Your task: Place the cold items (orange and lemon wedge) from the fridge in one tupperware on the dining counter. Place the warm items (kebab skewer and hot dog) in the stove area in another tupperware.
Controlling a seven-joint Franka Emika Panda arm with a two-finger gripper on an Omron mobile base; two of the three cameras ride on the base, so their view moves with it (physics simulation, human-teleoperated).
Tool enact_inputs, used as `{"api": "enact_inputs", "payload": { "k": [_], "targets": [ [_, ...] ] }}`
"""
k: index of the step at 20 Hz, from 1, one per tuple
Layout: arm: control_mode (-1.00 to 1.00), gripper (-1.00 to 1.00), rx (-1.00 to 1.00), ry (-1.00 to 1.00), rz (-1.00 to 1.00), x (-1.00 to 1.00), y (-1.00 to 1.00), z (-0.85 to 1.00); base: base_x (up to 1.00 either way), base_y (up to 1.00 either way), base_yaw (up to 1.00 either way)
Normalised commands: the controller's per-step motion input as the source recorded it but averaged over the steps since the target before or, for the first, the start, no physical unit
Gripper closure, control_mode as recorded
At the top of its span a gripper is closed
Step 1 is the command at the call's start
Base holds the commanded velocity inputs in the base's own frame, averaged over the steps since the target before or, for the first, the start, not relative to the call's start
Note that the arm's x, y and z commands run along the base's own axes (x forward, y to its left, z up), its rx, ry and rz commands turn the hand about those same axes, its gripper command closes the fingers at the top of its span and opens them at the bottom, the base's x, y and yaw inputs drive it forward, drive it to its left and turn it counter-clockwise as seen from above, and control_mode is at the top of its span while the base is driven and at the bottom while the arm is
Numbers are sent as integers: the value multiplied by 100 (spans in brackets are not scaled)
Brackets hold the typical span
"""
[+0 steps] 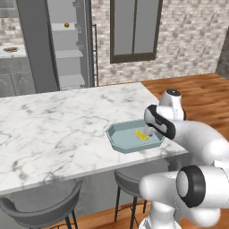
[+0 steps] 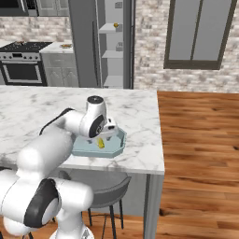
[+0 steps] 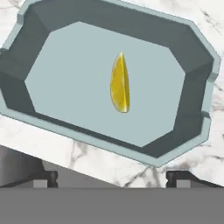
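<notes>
Lemon wedge (image 3: 120,84) lying loose in teal tupperware (image 1: 117,137) on dining counter (image 1: 53,129). Gripper (image 3: 112,177) spread wide above it, empty. 1 of 4 placed; orange (image 1: 66,25) on fridge (image 1: 67,42) shelf; warm items left.

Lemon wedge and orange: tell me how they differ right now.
The lemon wedge is a yellow sliver; the orange looks like a small round orange dot. The wedge lies in the pale container on the island; the orange sits on a fridge shelf. Both are small fruit.
</notes>
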Motion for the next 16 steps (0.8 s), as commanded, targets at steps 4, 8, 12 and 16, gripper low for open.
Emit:
{"api": "enact_inputs", "payload": {
  "k": [4,8,12,16],
  "targets": [
    [-100,-100,15,10,-22,-88,0,14,0,0,0],
    [-100,-100,10,6,-22,-96,1,10,0,0,0],
    [-100,-100,1,-7,-20,-78,3,35,0,0,0],
    [-100,-100,0,-1,-15,-46,36,22,0,0,0]
  ]
}}
